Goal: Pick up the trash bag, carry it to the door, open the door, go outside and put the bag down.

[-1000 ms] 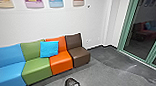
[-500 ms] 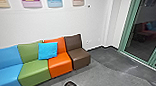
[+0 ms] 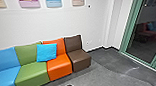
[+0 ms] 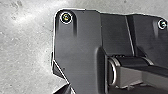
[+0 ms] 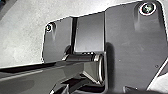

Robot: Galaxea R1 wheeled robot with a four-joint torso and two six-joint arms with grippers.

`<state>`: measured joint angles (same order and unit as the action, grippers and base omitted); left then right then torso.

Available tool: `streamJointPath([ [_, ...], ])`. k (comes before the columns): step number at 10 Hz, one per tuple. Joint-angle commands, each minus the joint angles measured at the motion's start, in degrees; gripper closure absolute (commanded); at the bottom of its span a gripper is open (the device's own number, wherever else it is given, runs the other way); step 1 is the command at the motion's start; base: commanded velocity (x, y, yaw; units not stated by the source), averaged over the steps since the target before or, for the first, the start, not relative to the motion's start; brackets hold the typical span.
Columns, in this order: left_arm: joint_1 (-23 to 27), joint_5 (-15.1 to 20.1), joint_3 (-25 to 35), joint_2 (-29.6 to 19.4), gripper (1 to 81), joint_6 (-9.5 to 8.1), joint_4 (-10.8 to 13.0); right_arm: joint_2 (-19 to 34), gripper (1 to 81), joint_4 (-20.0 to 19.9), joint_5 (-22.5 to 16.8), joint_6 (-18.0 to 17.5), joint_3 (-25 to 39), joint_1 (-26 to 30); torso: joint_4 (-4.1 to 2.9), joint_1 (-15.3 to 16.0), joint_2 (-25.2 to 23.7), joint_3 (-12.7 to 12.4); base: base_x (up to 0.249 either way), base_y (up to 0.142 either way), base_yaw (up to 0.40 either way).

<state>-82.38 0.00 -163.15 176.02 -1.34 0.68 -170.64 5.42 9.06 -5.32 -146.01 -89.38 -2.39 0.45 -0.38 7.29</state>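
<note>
Seats [image 3: 32, 72] at eleven o'clock, possible glass door [image 3: 146, 36] at two o'clock. Indoors, so going outside and set-down seem left. Trash bag's whereabouts, hence pick-up, and either end effector's state: cannot tell.

- Head view: mounted high, facing forward and down; seat row [image 3: 58, 69] at middle range, wall [image 3: 55, 24] behind.
- Left wrist view: faces down, close over the robot's dark plate [image 4: 77, 50].
- Right wrist view: likewise; both share plate and jointed bar [image 5: 37, 75].
</note>
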Motion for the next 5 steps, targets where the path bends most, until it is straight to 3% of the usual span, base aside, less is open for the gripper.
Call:
streamJointPath([
  [1,2.53,3.25,-0.16,-0.23,1.0,0.29,0.46,-0.25,1.0,1.78,-3.52,1.1,0.38,1.09,0.0,0.0,0.0,0.0,0.154,0.072,0.0],
  [5,2.53,3.25,-0.24,-0.05,1.0,0.29,0.55,-0.25,1.0,1.87,-3.52,1.1,0.38,1.17,0.0,0.0,0.0,0.0,0.153,0.073,0.0],
])
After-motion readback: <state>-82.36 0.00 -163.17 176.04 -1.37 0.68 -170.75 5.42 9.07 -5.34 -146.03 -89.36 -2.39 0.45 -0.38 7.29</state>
